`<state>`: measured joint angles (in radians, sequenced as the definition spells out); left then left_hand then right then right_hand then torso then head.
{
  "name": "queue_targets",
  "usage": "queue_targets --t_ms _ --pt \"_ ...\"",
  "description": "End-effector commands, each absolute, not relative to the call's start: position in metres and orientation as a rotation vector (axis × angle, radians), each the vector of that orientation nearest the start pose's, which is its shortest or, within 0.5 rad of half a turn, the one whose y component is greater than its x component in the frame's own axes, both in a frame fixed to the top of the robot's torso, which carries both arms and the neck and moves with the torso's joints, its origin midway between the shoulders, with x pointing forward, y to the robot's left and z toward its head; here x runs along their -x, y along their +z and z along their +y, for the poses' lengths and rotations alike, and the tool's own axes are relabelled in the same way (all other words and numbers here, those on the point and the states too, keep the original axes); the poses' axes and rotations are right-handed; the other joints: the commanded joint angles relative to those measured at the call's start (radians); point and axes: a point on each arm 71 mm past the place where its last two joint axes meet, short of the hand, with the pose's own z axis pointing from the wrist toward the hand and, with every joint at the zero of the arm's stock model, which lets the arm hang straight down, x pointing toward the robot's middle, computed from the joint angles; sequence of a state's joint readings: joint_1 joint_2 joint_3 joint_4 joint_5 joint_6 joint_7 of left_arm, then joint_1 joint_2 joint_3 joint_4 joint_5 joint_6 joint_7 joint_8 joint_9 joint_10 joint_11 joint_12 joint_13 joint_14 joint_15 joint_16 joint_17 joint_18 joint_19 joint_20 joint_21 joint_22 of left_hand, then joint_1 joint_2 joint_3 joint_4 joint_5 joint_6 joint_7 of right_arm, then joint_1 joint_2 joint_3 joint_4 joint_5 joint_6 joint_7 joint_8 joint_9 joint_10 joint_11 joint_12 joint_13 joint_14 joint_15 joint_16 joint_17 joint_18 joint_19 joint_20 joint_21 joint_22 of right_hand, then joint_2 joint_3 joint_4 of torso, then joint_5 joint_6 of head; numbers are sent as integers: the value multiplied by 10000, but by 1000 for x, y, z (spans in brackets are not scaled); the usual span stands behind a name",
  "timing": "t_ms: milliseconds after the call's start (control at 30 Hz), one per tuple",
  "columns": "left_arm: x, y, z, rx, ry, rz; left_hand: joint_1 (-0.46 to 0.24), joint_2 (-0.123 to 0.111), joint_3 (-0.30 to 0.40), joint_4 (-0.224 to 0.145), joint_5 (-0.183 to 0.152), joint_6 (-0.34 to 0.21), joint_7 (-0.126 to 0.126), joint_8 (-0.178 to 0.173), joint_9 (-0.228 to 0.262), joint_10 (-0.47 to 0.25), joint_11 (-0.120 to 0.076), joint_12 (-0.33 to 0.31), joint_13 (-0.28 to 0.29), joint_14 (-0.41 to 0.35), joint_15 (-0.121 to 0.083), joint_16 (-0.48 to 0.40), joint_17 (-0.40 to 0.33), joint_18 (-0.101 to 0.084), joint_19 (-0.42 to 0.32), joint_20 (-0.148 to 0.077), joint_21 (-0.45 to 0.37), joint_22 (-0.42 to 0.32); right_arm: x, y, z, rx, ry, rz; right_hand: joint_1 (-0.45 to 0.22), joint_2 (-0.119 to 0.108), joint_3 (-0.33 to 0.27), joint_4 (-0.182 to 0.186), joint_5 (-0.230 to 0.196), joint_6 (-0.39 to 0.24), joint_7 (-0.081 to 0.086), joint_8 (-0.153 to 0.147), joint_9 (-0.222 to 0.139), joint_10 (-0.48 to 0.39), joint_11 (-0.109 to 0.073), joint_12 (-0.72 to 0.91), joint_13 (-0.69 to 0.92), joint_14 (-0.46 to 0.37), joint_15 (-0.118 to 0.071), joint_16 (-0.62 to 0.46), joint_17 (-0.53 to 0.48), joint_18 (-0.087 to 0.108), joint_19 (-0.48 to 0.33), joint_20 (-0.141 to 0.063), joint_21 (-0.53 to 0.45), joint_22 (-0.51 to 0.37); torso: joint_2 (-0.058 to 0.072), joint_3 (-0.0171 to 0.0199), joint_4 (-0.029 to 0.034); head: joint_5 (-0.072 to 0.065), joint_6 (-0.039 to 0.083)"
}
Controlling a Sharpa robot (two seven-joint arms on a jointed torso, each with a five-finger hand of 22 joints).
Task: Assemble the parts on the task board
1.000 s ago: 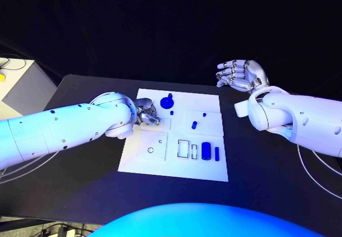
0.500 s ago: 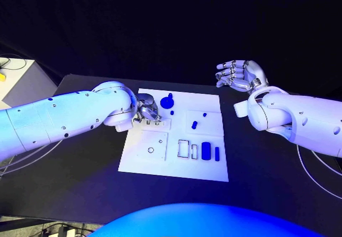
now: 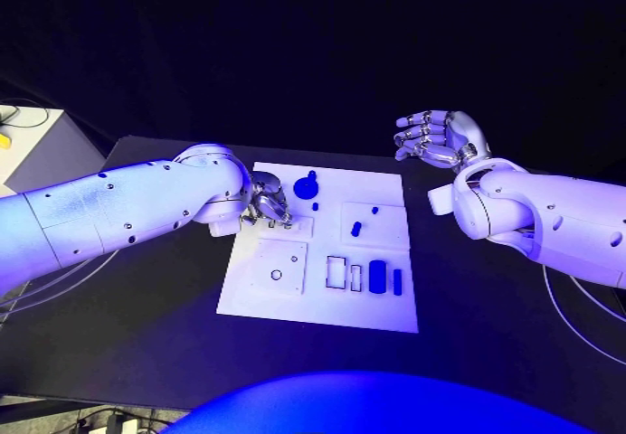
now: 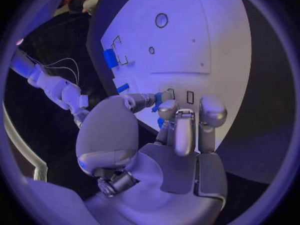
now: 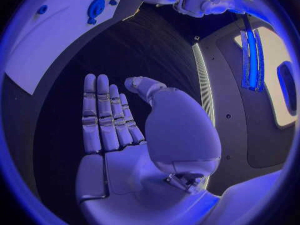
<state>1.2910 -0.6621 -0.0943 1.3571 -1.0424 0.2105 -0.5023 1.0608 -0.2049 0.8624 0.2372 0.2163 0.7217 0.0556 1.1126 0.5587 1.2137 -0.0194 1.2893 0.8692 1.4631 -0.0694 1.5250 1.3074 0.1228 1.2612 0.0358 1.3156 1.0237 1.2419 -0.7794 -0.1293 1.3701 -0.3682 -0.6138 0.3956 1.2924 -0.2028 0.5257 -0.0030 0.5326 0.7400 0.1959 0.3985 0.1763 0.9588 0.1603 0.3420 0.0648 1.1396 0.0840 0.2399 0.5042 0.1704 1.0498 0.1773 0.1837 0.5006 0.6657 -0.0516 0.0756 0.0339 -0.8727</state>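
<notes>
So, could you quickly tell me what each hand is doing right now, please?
Left hand: pinching a small blue part over the task board.
Right hand: open, holding nothing, off the board.

left robot hand [image 3: 269, 206] over task board [image 3: 378, 312] far-left corner, near edge open

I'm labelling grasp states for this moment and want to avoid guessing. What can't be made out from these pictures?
- Head view: the left hand covers part of the task board; what lies beneath its fingers is hidden.
- Left wrist view: a small blue part sits at the fingertips; whether it is pinched or merely touched is unclear.
- Head view: the slots' shapes are too small to read.
</notes>
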Motion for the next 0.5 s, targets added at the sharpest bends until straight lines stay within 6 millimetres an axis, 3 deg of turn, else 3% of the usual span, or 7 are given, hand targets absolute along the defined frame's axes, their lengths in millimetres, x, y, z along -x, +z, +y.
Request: queue_targets --t_ms 33,367,500 --pt "-513 -210 172 519 -3770 23217 62 54 2199 -2225 24 -20 0 2 17 1 17 -29 7 698 -53 -43 1370 -83 -49 14 -23 14 -515 -185 -231 -7230 11296 13308 -59 15 9 -72 48 -57 435 -8 -16 11 46 -30 -17 -10 75 -65 -16 64 0 43 -41 -8 -6 -8 -1 21 1" --pt "-512 -210 167 233 -3717 22936 69 74 2194 -2222 14 -23 7 -3 18 11 23 -21 26 702 -50 -38 1386 -89 -34 15 -9 42 -515 -185 -231 -7222 11321 13323 -59 20 12 -78 61 -59 437 -8 -18 8 49 -34 -16 -16 79 -78 -22 62 -4 45 -50 -20 -3 -20 9 19 1" --pt "-511 -212 166 73 -3682 23142 69 74 2194 -2222 14 -23 7 -3 18 11 23 -21 26 702 -50 -38 1386 -89 -34 15 -9 42 -515 -185 -230 -7222 11325 13327 -59 20 12 -78 61 -59 437 -8 -18 8 49 -34 -16 -16 79 -78 -22 62 -4 45 -50 -20 1 -5 -1 29 1"
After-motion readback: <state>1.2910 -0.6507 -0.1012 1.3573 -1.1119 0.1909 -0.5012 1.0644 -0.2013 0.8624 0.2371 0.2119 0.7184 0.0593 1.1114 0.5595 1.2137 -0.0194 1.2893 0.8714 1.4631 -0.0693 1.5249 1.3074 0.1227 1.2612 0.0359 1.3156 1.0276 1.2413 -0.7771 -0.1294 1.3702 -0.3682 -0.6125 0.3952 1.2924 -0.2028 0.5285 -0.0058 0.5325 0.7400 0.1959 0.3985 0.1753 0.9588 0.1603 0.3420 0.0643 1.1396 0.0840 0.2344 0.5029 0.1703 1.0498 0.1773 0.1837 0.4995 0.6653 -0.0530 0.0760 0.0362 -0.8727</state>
